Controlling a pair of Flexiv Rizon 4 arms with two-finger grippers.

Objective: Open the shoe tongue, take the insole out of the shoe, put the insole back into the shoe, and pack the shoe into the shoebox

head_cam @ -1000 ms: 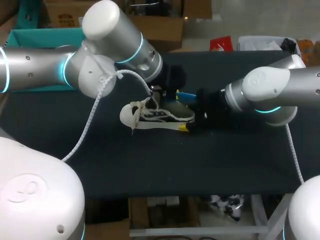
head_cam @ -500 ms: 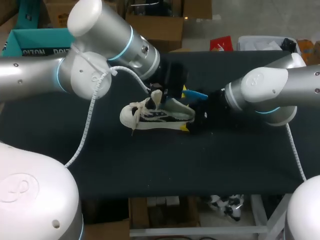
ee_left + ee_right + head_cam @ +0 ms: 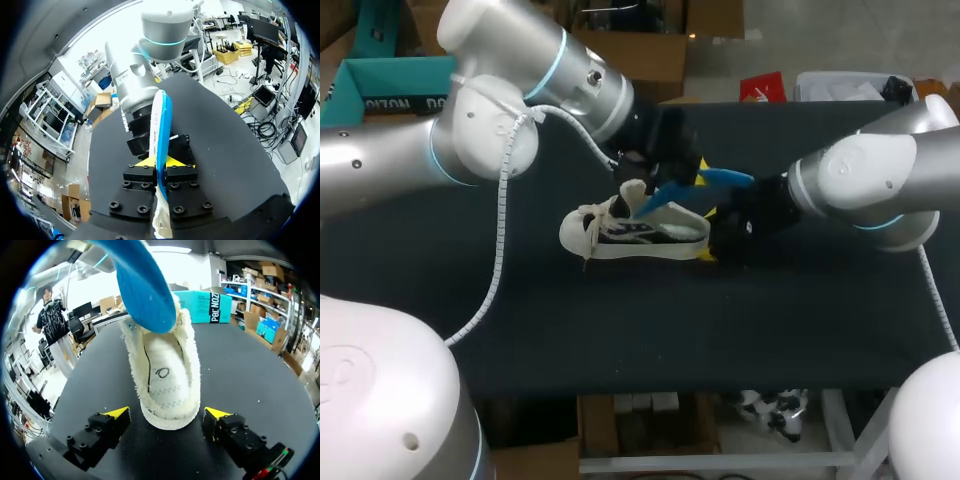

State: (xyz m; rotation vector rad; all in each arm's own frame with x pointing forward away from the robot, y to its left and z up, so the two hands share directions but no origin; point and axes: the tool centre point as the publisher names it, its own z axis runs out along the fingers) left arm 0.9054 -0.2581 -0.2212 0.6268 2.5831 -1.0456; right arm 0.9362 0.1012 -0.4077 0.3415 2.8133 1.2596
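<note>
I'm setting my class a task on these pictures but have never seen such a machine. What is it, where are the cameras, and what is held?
It is a robot with two arms at a black table. One picture looks down from overhead; the two round ones come from a camera on each wrist. A pale shoe lies on the table. The left fingers pinch a blue insole above the shoe's opening. The right fingers stand open, one either side of the heel.

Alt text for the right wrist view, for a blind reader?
A blue insole hangs lifted over the opening of a fleece-lined shoe. The shoe's heel sits between the open fingers of the right claw, touching neither.
</note>
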